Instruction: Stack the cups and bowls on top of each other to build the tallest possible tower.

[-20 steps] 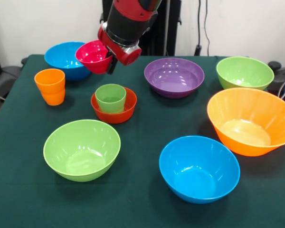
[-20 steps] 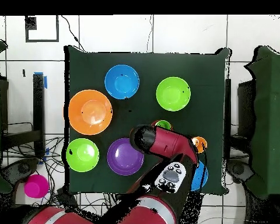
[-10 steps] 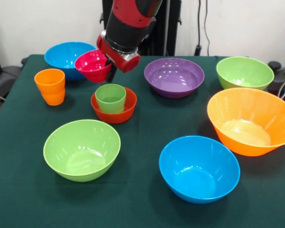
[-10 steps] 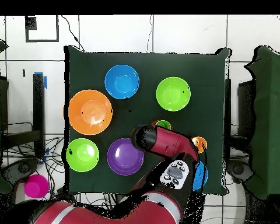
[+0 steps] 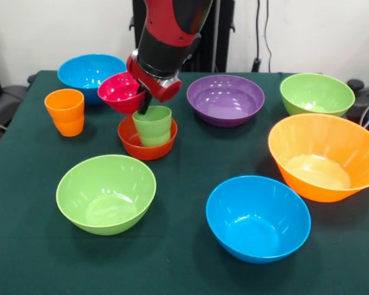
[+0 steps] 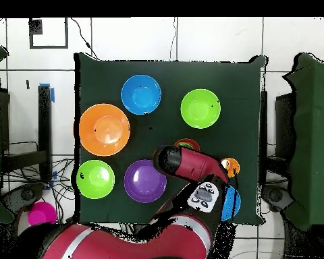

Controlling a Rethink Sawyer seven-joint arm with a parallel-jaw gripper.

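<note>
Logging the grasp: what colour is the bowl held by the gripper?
Pink bowl, clearest in the front view.

Cup [image 5: 152, 125] tilted in small bowl [image 5: 147, 139] — second cup [image 5: 65, 111] left, apart.

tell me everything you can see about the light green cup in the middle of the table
The light green cup is a small glossy plastic tumbler with a stepped waist, open end up. It sits inside the small red-orange bowl and leans, its mouth tipped toward the arm instead of level. The pink bowl held at the gripper hangs just above, close against the cup's rim; whether they touch is unclear. In the overhead view the arm hides most of it.
</note>
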